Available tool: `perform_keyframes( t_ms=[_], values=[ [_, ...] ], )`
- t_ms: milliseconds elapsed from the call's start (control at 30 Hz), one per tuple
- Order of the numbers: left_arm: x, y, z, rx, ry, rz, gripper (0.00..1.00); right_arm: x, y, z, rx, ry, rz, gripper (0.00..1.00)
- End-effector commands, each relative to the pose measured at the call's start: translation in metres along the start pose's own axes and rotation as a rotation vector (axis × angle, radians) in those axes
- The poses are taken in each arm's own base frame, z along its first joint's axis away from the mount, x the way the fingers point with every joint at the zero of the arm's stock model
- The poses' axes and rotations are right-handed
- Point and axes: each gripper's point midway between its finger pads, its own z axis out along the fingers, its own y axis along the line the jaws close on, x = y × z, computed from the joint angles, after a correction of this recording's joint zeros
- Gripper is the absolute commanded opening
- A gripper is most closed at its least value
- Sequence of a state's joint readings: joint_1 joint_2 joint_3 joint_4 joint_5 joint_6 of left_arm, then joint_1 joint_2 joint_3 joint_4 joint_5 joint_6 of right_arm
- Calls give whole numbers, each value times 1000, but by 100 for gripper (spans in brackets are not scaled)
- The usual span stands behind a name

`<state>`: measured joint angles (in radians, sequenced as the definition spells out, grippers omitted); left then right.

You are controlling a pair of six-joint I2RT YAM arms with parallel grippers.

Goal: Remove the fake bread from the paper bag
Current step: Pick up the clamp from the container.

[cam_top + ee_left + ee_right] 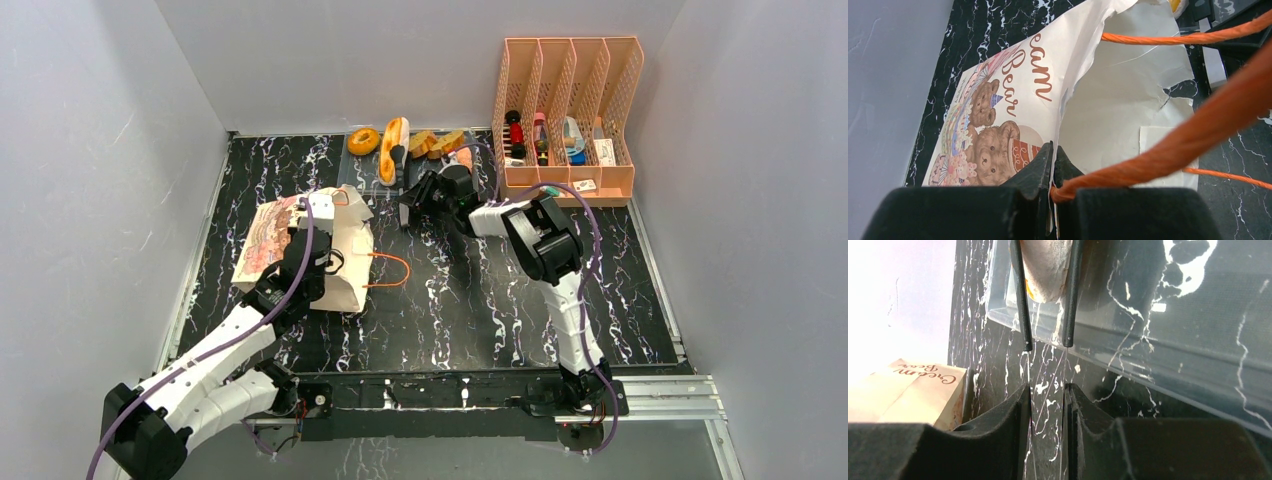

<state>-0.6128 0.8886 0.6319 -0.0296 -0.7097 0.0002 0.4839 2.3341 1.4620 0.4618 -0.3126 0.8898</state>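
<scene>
The paper bag (300, 255) lies on its side at the left, bear print up (993, 120), mouth facing right. My left gripper (322, 222) (1053, 150) is shut on the edge of its mouth, with an orange cord handle (1168, 150) crossing in front of the fingers. The fake bread lies at the back in a clear tray (350, 178): a doughnut (363, 141), a long roll (394, 135) and slices (435, 143). My right gripper (408, 200) (1046, 390) is shut on thin black tongs (1023, 305), whose tips flank the end of a bread piece (1045, 262) over the tray (1148, 340).
A peach file rack (565, 110) holding small items stands at the back right, close to the right arm. The bag's other orange handle (388, 270) loops out onto the black marbled table (480, 300). Grey walls enclose the table on three sides.
</scene>
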Motion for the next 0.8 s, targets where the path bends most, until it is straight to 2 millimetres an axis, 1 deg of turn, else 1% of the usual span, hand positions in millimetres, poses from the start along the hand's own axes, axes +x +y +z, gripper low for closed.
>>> perform_keyframes(
  t_ms=[0,100,167,300,433,600,767],
  values=[
    [-10,3,-4,-1,-38,-29,0,-31,45,-21,-94,-84,-35,25],
    [-11,5,-5,-8,-43,-24,0,-36,52,-28,-99,-98,-36,28],
    [-11,6,-5,-11,-44,-23,0,-40,56,-28,-101,-105,-31,30],
    [-10,6,-4,-14,-39,-17,0,-43,63,-25,-118,-99,-13,31],
    [-9,5,-3,-11,-39,-9,0,-47,71,-35,-132,-122,-14,30],
    [-7,0,0,1,-27,1,0,-47,70,-50,-113,-146,-16,31],
    [-7,-2,0,7,-23,3,0,-45,66,-55,-104,-152,-14,31]
  ],
)
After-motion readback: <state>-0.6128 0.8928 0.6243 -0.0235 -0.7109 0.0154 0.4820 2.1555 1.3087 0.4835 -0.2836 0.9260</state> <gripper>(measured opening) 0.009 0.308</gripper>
